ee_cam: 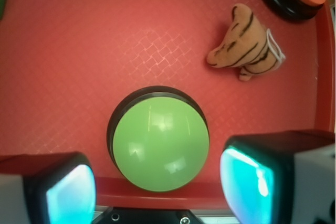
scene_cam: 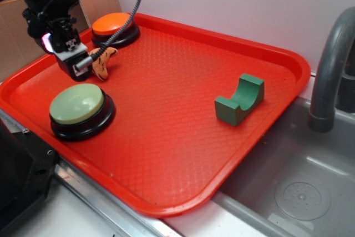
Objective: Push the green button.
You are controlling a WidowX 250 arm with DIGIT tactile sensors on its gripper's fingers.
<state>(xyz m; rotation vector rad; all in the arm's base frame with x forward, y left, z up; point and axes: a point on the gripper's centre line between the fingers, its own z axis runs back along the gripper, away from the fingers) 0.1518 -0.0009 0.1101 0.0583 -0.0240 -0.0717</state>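
Green button point(scene_cam: 76, 104): pale green dome on a wider black base, standing at the near left corner of the tray; in the wrist view point(ee_cam: 161, 145) it sits low in the middle, between the 2 finger pads, close to the tray's rim.
Gripper point(scene_cam: 75, 62): hangs above the tray between the 2 buttons, apart from the green one.
Fingers point(ee_cam: 71, 192): spread wide, nothing between them; pads glow teal.
Tray point(scene_cam: 183, 154): red, waffle-textured, with a raised rim, beside the sink.
Orange button point(scene_cam: 113, 25): same shape, at the far left corner of the tray.
Striped toy point(ee_cam: 247, 45): small tan plush with dark stripes, lying near the orange button, just beside the gripper in the exterior view.
Dark green block point(scene_cam: 240, 99): curved saddle shape, on the right part of the tray, well apart from both buttons.
Sink point(scene_cam: 299, 192): grey basin to the right, with a grey tap point(scene_cam: 330, 65).
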